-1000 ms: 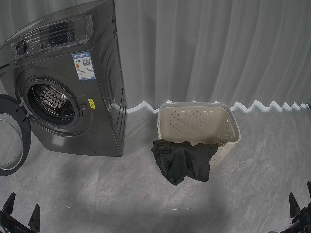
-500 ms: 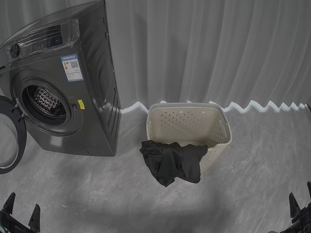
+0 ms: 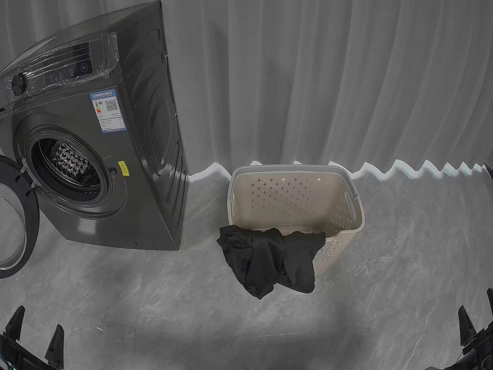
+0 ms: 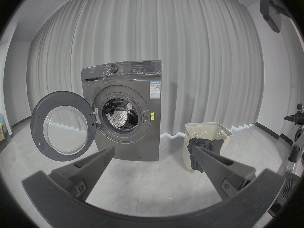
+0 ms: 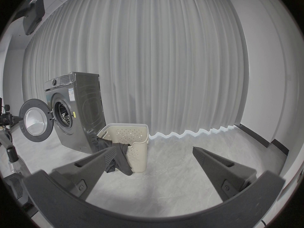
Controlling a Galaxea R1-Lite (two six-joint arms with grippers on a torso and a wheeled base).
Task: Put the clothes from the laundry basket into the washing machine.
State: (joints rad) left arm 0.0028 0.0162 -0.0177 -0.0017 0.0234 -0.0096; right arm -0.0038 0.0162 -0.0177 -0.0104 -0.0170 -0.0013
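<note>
The washing machine (image 3: 102, 145) is seen at upper left, its door (image 3: 13, 222) swung open. The laundry basket (image 3: 287, 196) is set on the floor (image 3: 154, 294) at centre, with a black garment (image 3: 267, 258) draped over its near rim, and dark cloth already lies in the drum, so loading is judged well along. The left gripper (image 3: 39, 318) and right gripper (image 3: 475, 300) are held at the bottom corners, fingers spread wide, empty. A blue-edged label (image 3: 108, 111) and yellow sticker (image 3: 123, 168) are borne on the machine's front; their print cannot be read.
</note>
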